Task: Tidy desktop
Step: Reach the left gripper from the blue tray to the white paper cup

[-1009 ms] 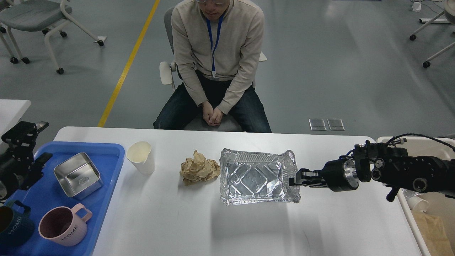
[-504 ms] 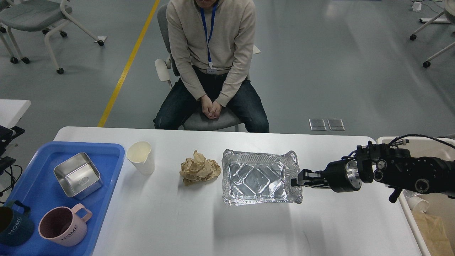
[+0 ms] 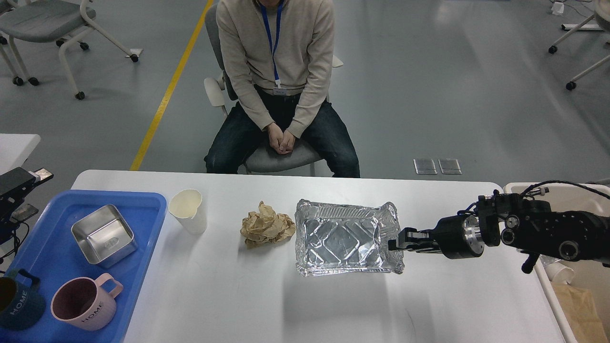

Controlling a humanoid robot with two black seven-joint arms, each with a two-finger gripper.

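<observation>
Behind the white desktop (image 3: 238, 305), a seated man (image 3: 279, 71) faces it.

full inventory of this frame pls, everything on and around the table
desktop: 1, white, fills the lower frame
foil tray: 1, silver, right of centre, a shadow beneath it
crumpled paper: 1, brown, just left of the foil tray
paper cup: 1, cream, upright, beside the blue tray
blue tray: 1, blue, desktop's left end
metal box: 1, silver, in the blue tray
mugs: 2, pink and dark blue, in the blue tray
bin: 1, beige, past the right edge
seated person: 1, beige sweater, behind the desktop
right end effector: black, shut on the foil tray's right rim
left arm: black, left edge; end effector unclear
</observation>
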